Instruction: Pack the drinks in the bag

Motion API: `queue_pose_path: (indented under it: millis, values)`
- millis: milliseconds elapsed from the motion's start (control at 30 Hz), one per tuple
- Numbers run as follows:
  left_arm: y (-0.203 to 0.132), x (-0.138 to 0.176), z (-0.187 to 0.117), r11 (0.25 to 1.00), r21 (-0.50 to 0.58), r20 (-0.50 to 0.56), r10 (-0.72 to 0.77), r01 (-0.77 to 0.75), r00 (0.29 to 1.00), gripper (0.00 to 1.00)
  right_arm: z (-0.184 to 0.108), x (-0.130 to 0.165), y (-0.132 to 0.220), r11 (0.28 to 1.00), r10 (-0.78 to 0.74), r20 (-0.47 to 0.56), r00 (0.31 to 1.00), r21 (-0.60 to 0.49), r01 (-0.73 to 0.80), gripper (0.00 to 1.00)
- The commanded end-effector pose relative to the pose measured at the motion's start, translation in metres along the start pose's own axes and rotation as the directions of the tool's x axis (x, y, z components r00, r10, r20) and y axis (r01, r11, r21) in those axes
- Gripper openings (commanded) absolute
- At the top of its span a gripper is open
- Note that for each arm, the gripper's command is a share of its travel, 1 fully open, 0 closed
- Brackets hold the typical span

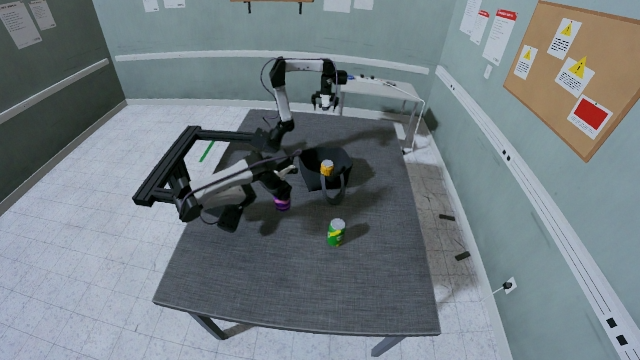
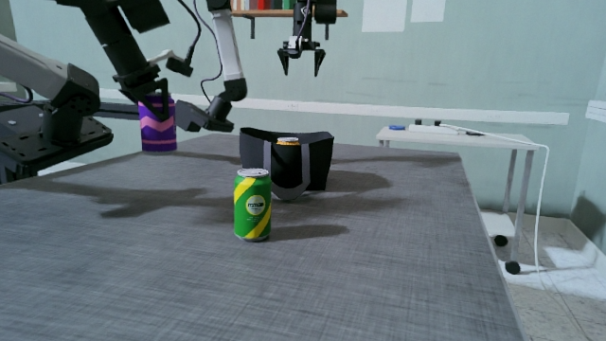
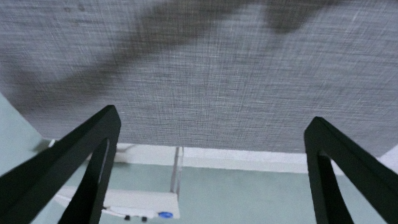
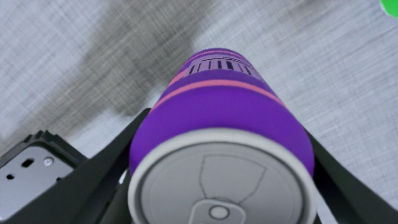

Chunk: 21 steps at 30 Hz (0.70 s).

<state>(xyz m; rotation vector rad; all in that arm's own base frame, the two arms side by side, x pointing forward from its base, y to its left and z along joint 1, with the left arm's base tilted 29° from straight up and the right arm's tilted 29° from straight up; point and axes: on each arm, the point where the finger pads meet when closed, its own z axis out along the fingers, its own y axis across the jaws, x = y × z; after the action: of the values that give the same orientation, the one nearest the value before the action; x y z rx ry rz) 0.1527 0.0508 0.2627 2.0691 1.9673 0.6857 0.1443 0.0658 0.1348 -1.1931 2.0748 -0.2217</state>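
While R pincer (image 1: 283, 194) (image 2: 152, 101) (image 4: 220, 150) grips purple can (image 1: 282, 204) (image 2: 157, 124) (image 4: 220, 112) above tabletop (image 1: 300, 280) (image 2: 303, 284) (image 3: 200, 90) (image 4: 345, 90), L pincer (image 1: 326, 106) (image 2: 301, 71) (image 3: 212, 135) wide, well clear.

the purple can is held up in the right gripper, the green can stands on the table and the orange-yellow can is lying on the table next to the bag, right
The orange-yellow can is inside the bag, as the top view shows.

three drink cans (image 1: 282, 204) (image 1: 336, 233) (image 1: 327, 168) (image 2: 158, 124) (image 2: 253, 205) (image 2: 288, 141) (image 4: 220, 115), one bag (image 1: 311, 175) (image 2: 251, 147), two robot arms (image 1: 225, 181) (image 1: 283, 102) (image 2: 120, 52) (image 2: 228, 44), one large table (image 1: 300, 285) (image 2: 303, 284) (image 3: 200, 85) (image 4: 340, 80), one small side table (image 1: 382, 90) (image 2: 497, 138) (image 3: 135, 198), one corkboard (image 1: 542, 45), one wall shelf (image 1: 272, 1) (image 2: 279, 13)
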Motion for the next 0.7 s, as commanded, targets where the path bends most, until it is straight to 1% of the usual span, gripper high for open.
queue_pose_path:
  millis: [0,267,300,367,400,467,533,633,667]
  values:
    - [0.005,0.004,-0.007,1.000,-0.019,-0.016,-0.021,0.020,1.000,1.00,-0.017,-0.011,-0.010,0.997,0.052,0.012,0.999,0.050,-0.053,0.70]
    - [0.005,0.004,-0.007,1.000,-0.019,-0.016,-0.021,0.020,1.000,1.00,-0.034,-0.019,-0.010,0.997,0.058,0.006,0.998,0.053,-0.058,0.70]
    - [0.005,0.004,-0.007,1.000,-0.019,-0.016,-0.021,0.020,1.000,1.00,-0.034,-0.028,-0.003,1.000,0.014,0.036,0.999,0.016,-0.015,0.70]
    - [0.005,0.004,-0.007,1.000,-0.019,-0.016,-0.021,0.020,1.000,1.00,-0.034,-0.028,-0.003,1.000,0.014,0.036,0.999,0.016,-0.015,0.70]
    - [0.005,0.004,-0.007,1.000,-0.019,-0.016,-0.021,0.020,1.000,1.00,-0.038,-0.021,-0.010,0.997,0.061,0.002,0.998,0.054,-0.061,0.70]
    - [0.005,0.004,-0.007,1.000,-0.019,-0.016,-0.021,0.020,1.000,1.00,-0.042,-0.022,-0.010,0.996,0.063,0.000,0.998,0.059,-0.063,0.70]
    - [0.005,0.004,-0.007,1.000,-0.019,-0.016,-0.021,0.020,1.000,1.00,-0.041,-0.031,-0.004,0.999,0.031,0.030,0.999,0.024,-0.032,0.70]
    - [0.005,0.004,-0.007,1.000,-0.019,-0.016,-0.021,0.020,1.000,1.00,-0.040,-0.030,-0.003,1.000,0.010,0.031,0.999,0.014,-0.010,0.70]
    - [0.005,0.004,-0.007,1.000,-0.019,-0.016,-0.021,0.020,1.000,1.00,-0.042,-0.035,-0.004,1.000,0.029,0.065,0.997,0.007,-0.029,0.70]
